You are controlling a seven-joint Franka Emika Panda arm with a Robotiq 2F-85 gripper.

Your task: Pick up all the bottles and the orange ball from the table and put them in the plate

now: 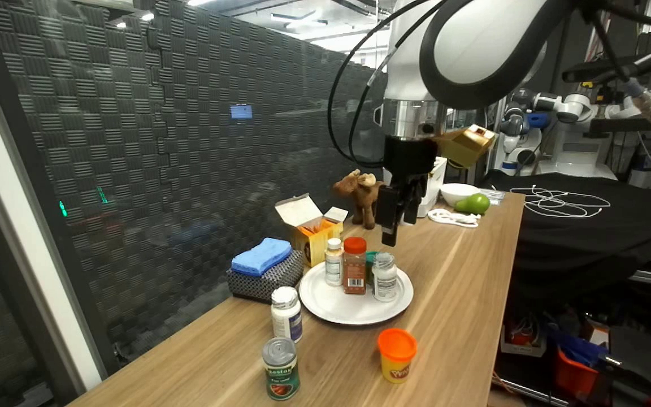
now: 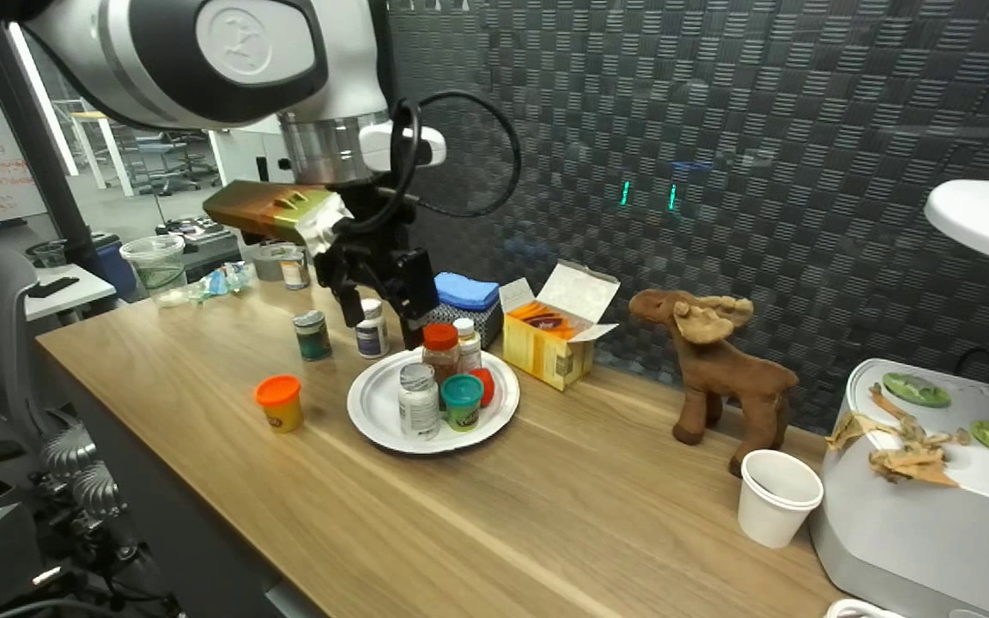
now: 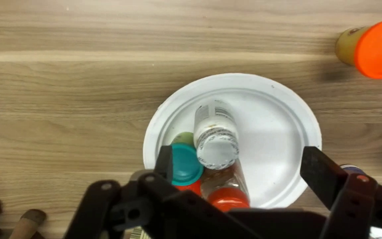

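Tool [image 3: 237, 162] spread wide, nothing held, above plate [image 3: 274, 142]. Likely ball [image 2: 484, 385] on plate; white bottle [image 1: 286, 316] stands on worktop [image 1: 444, 316] just beside plate, probably next: centre over it, descend straight, grip body, lift past rim, release upright on bare half.

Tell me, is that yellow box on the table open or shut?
Open. In both exterior views, the yellow box has its top flaps spread out, and orange things show inside.
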